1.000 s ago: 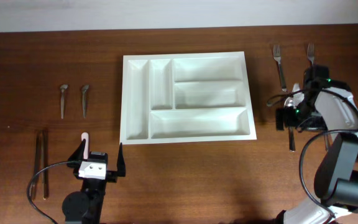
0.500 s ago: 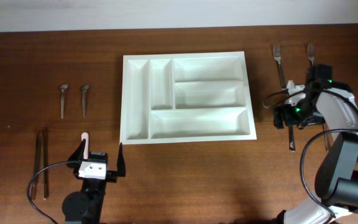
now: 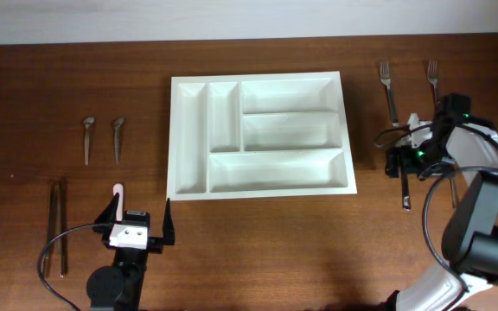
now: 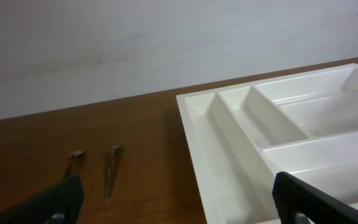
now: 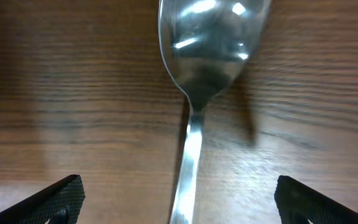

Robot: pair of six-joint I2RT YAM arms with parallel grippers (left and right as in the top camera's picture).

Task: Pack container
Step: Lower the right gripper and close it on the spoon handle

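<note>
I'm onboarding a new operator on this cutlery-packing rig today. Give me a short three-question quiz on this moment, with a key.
1. True or false: the container already holds cutlery.
2. What lies directly under the right gripper? A. a fork B. a spoon C. a knife
3. Fill in: ___ forks lie side by side, farther from the robot than that gripper.
Key: 1 false; 2 B; 3 two.
</note>
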